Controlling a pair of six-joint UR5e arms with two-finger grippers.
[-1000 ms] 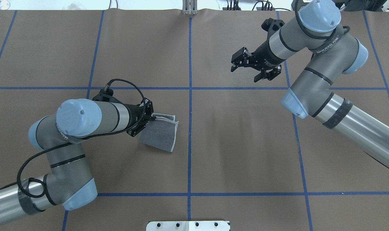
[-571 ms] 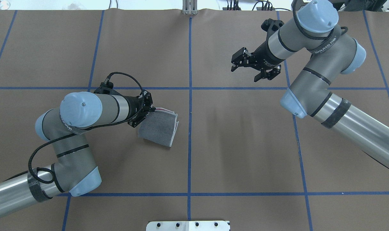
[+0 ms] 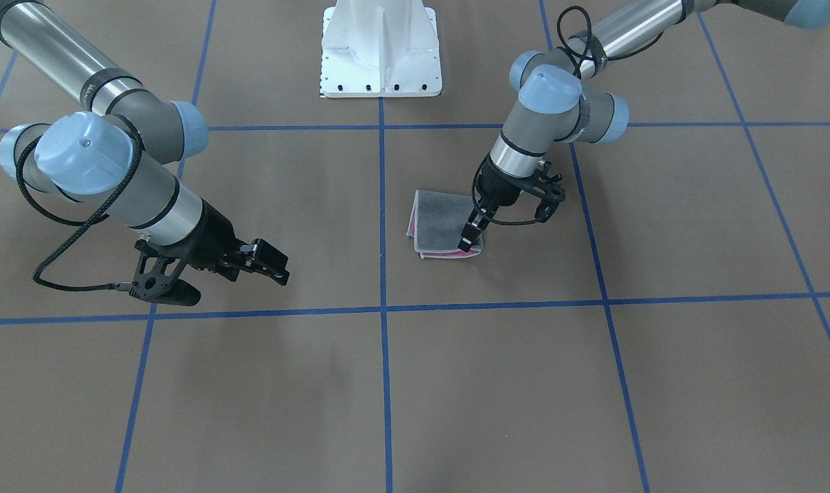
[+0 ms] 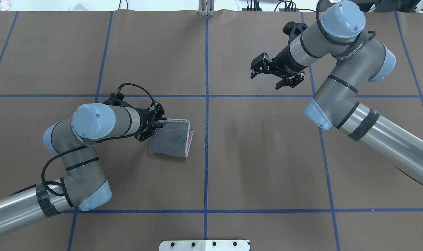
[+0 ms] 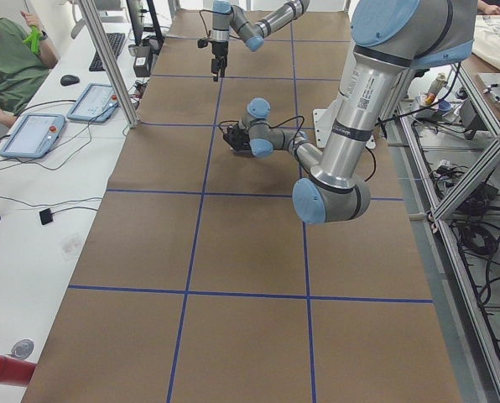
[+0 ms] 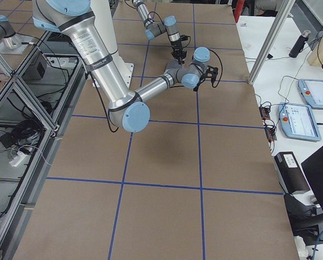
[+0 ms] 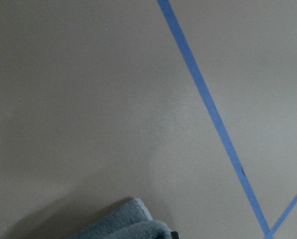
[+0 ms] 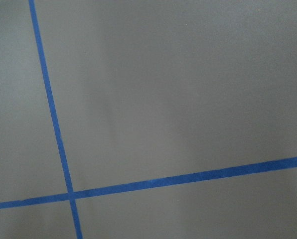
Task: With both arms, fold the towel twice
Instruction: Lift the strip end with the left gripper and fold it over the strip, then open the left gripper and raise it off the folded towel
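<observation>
The towel (image 4: 170, 138) lies folded on the brown table left of the centre line. Its dark grey face is up and pink shows at its right and far edges. It also shows in the front-facing view (image 3: 442, 222) and as a grey fold at the bottom of the left wrist view (image 7: 123, 226). My left gripper (image 4: 159, 123) is opening at the towel's far left corner, low at the table; in the front-facing view (image 3: 471, 236) its fingers are at the layered edge. My right gripper (image 4: 265, 77) is open and empty, hovering above the far right of the table, well away from the towel.
Blue tape lines (image 4: 206, 104) divide the brown table cover into squares. The white pedestal base (image 3: 381, 55) stands at the robot's side of the table. A metal post (image 4: 206, 8) stands at the far edge. An operator and tablets (image 5: 32, 130) are beside the table.
My left gripper has moved toward the far side and lowered with the towel's corner. The towel has turned slightly and settled flatter. The right arm has barely shifted.
</observation>
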